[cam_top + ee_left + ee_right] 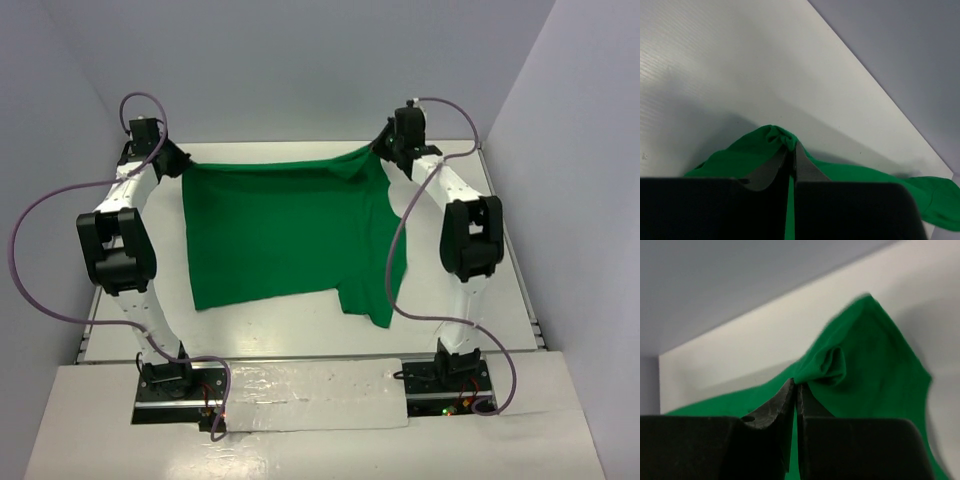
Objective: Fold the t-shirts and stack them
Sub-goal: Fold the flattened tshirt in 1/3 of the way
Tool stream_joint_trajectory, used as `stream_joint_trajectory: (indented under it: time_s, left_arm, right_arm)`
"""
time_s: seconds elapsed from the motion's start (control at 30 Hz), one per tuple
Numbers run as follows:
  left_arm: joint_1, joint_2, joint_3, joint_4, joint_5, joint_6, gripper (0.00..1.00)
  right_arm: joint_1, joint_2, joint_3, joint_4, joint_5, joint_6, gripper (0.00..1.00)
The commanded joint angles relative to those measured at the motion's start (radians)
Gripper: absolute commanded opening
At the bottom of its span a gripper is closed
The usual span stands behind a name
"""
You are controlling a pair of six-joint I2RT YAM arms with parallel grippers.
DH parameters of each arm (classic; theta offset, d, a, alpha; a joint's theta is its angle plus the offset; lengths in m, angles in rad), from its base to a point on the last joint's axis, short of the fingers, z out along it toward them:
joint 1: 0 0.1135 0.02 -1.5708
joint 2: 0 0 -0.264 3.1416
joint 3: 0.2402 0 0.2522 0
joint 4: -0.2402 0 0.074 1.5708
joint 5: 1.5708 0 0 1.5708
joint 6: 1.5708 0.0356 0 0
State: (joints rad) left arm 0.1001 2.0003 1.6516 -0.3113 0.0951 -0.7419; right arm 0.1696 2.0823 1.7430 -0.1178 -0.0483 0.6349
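A bright green t-shirt (pixel 285 235) is stretched across the middle of the white table. My left gripper (pixel 182 163) is shut on its far left corner, and my right gripper (pixel 378 150) is shut on its far right corner. The far edge hangs taut between them, lifted off the table, while the near part lies on the surface with one sleeve (pixel 372 300) folded at the near right. In the left wrist view the green cloth (pixel 765 145) bunches at my left gripper (pixel 791 146). In the right wrist view the cloth (pixel 860 365) is pinched at my right gripper (pixel 798 385).
Grey walls stand close behind and beside the table (pixel 280 325). Purple cables (pixel 395 250) loop from both arms, the right one hanging over the shirt's right edge. A pale sheet (pixel 310 395) lies between the arm bases at the near edge.
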Motion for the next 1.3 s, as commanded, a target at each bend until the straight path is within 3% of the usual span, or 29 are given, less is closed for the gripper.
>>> stream_joint_trajectory:
  time_s: [0.0,0.07,0.43,0.97,1.03,1.07,1.1,1.13,1.2,1.27]
  left_arm:
    - [0.009,-0.035,0.008,-0.025,0.014,0.054,0.1]
    - [0.009,-0.06,-0.021,-0.031,0.014,0.062,0.11]
    - [0.009,-0.104,-0.157,-0.012,-0.012,0.07,0.1]
    - [0.009,-0.174,-0.316,0.027,-0.034,0.03,0.12]
    - [0.009,-0.172,-0.319,0.002,-0.056,0.009,0.22]
    - [0.009,-0.172,-0.32,-0.013,-0.057,0.009,0.33]
    - [0.007,-0.178,-0.329,-0.044,-0.065,-0.002,0.71]
    - [0.007,-0.186,-0.336,-0.057,-0.07,-0.003,0.86]
    - [0.007,-0.224,-0.37,-0.074,-0.09,-0.01,0.98]
    - [0.007,-0.28,-0.392,-0.092,-0.15,-0.02,0.99]
  right_arm:
    - [-0.005,-0.199,-0.158,0.061,0.01,0.011,0.09]
    - [-0.005,-0.263,-0.269,0.076,0.007,0.012,0.09]
    - [0.043,-0.454,-0.544,0.074,0.102,0.024,0.09]
    - [0.085,-0.498,-0.779,0.099,0.141,0.059,0.1]
    - [0.099,-0.495,-0.805,0.096,0.154,0.063,0.17]
    - [0.099,-0.493,-0.806,0.096,0.154,0.063,0.27]
    - [0.105,-0.489,-0.82,0.093,0.154,0.062,0.52]
    - [0.106,-0.49,-0.825,0.085,0.157,0.062,0.62]
    - [0.107,-0.501,-0.832,0.065,0.174,0.057,0.78]
    - [0.106,-0.526,-0.823,0.03,0.211,0.044,0.8]
